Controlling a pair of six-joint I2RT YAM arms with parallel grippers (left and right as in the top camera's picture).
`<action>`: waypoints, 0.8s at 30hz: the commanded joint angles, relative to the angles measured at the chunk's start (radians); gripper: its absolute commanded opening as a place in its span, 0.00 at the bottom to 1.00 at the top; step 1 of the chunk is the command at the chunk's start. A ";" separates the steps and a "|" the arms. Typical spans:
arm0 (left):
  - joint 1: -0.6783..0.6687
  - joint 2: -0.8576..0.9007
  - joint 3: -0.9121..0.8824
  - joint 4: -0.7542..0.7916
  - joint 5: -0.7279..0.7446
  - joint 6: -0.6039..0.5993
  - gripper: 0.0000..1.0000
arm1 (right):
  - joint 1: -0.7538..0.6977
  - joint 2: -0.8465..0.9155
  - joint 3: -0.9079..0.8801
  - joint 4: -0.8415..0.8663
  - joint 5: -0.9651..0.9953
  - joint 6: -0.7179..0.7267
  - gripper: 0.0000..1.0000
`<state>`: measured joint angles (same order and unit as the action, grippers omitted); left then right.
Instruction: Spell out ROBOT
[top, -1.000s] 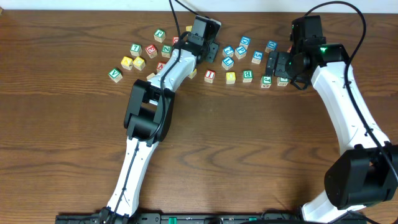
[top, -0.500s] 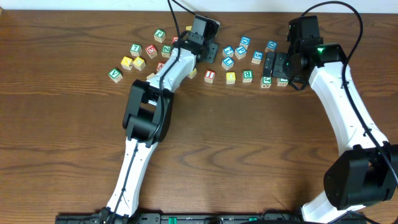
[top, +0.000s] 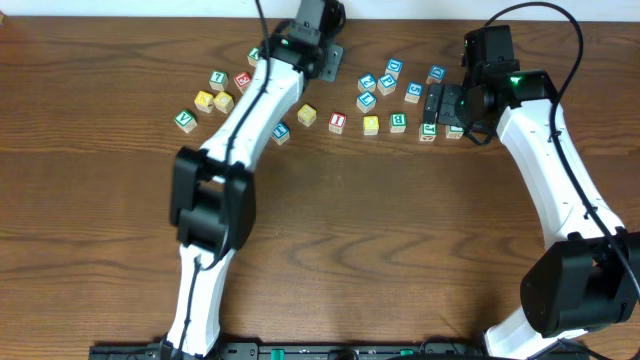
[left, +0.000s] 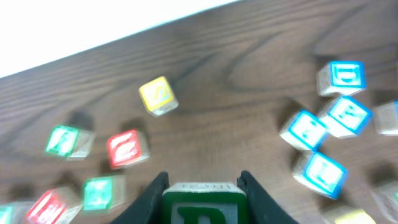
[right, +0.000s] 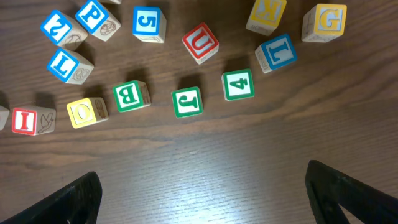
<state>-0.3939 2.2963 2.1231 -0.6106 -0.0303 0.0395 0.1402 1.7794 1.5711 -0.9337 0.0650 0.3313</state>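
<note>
My left gripper (left: 202, 183): clamped on green-lettered cube (left: 205, 208); loose cubes (left: 311, 130) ahead. Keep it level, place letter-up. My right gripper (right: 202, 193): wide, empty; B cube (right: 130, 96) ahead-left.

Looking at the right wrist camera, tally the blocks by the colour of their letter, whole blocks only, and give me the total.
Blue-lettered cubes: 5
Green-lettered cubes: 3
Yellow-lettered cubes: 3
Red-lettered cubes: 2
Total: 13

Red U cube (right: 200, 42) near green J cube (right: 187, 102).
</note>
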 joint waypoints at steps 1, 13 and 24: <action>0.002 -0.152 0.023 -0.093 -0.015 -0.047 0.27 | 0.005 0.001 0.018 -0.002 0.011 0.005 0.99; 0.002 -0.439 0.023 -0.544 -0.007 -0.079 0.27 | 0.006 0.001 0.018 -0.002 0.011 0.005 0.99; 0.002 -0.463 -0.017 -0.801 0.041 -0.169 0.27 | 0.006 0.001 0.018 -0.002 0.011 0.005 0.99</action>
<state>-0.3939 1.8381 2.1323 -1.3952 -0.0277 -0.0895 0.1410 1.7794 1.5711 -0.9340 0.0650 0.3313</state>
